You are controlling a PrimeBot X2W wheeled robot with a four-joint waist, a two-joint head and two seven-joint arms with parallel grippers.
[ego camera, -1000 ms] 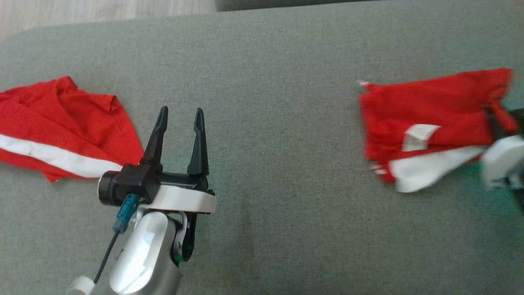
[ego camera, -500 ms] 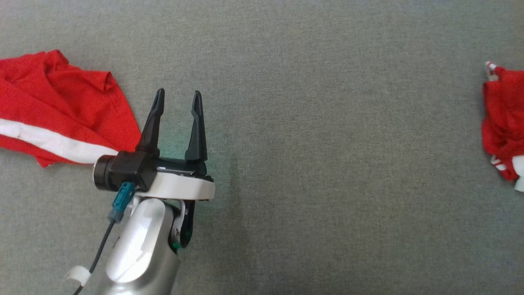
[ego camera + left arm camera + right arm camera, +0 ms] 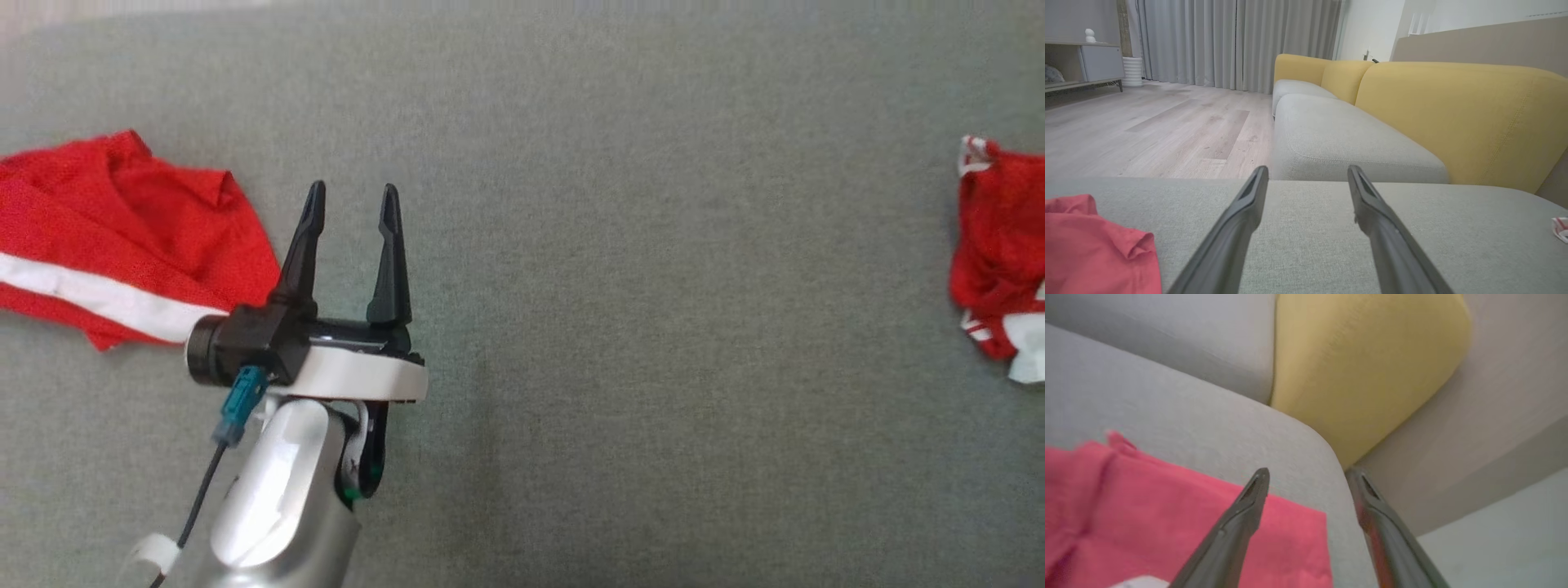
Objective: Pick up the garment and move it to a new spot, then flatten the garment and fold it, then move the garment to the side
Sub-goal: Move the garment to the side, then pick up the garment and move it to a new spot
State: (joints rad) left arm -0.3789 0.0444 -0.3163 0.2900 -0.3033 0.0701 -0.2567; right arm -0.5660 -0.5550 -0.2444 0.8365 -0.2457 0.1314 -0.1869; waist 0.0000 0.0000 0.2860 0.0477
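- Two red garments lie well apart on the wide grey fabric seat cushion point(image 3: 612, 286).
- One of them, a red mesh garment with a white band point(image 3: 122, 237), sits rumpled at the cushion's left side, just beside my left hand point(image 3: 352, 189).
- My left hand is released: its two dark fingers stand apart over bare cushion with nothing between them, pointing toward the far edge.
- From the left wrist I see past the cushion to a sofa with grey seats and yellow backs point(image 3: 1453, 114) and a pale wood floor point(image 3: 1147, 130).
- The other, a bunched red garment with white trim point(image 3: 996, 245), lies at the right edge of the head view.
- My right hand point(image 3: 1309, 473) is released too, fingers spread and gripping nothing.
- In the blurred right wrist view, the red cloth lies spread beneath that hand's left finger, close to the cushion's rounded corner.
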